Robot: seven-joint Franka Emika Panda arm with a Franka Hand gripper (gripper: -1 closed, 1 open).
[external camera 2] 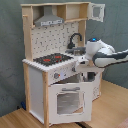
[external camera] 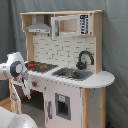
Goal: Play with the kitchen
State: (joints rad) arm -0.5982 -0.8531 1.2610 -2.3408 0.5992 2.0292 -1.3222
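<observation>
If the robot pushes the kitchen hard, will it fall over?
Probably not easily. The kitchen looks like stiff wood panels, so it should not bend. It stands on a wide base on the floor, so it would likely slide or stay put. But it is tall with a hood up top, so a hard shove up high might tip it.

Upright white-and-wood kitchen point(external camera: 75, 70), oven door ajar
</observation>
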